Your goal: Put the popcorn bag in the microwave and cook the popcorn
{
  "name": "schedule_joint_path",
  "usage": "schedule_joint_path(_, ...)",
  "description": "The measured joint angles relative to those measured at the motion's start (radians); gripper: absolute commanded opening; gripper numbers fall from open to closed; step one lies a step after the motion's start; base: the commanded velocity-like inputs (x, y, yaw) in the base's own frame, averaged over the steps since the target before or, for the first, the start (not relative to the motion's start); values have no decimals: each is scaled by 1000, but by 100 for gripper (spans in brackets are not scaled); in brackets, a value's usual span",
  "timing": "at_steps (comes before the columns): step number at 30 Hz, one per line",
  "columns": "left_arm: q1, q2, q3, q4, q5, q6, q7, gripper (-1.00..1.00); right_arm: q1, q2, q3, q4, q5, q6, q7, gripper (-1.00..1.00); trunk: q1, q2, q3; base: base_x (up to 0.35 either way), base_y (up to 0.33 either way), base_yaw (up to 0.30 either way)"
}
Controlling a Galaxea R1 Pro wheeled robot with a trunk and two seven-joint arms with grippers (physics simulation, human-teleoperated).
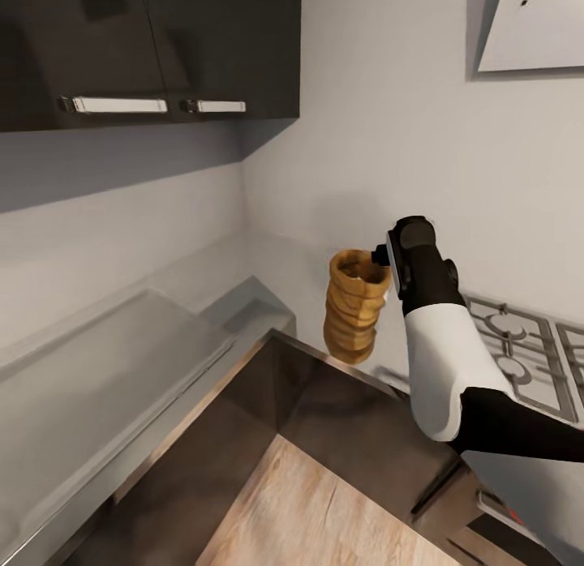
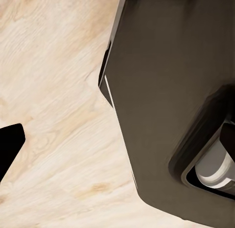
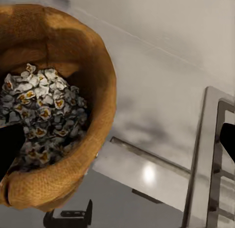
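Note:
The popcorn bag point(image 1: 355, 308) is a tan ridged sack that stands on the grey countertop point(image 1: 122, 363), near its corner. My right gripper point(image 1: 380, 258) is at the bag's rolled rim, open. In the right wrist view the popcorn bag point(image 3: 93, 81) holds white popped kernels, and the right gripper point(image 3: 122, 144) has dark fingertips point(image 3: 10, 149) at the frame's sides. My left gripper point(image 2: 120, 139) points down at the floor with its fingers spread and nothing between them. The microwave is out of view.
A grey gas hob point(image 1: 519, 347) with grates lies right of the arm. Dark wall cabinets point(image 1: 146, 55) hang above the counter. Dark glossy cabinet fronts point(image 1: 324, 404) drop to a pale wood floor point(image 1: 324, 509). A wall stands close behind the bag.

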Motion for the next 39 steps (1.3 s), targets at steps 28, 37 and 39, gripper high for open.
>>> schedule_joint_path(28, 0, 0, 0, 0, 2, 0, 0, 100, 6, 0, -82, 172, -12, 0, 7, 100, 0, 0, 0, 63, -16, 0)
schedule_joint_path(37, 0, 0, 0, 1, 0, 0, 0, 100, 6, 0, -88, 174, -12, 0, 8, 100, 0, 0, 0, 0, 0, 0)
schedule_joint_path(39, 0, 0, 0, 1, 0, 0, 0, 100, 6, 0, -98, 175, -14, 0, 10, 100, 0, 0, 0, 0, 0, 0)
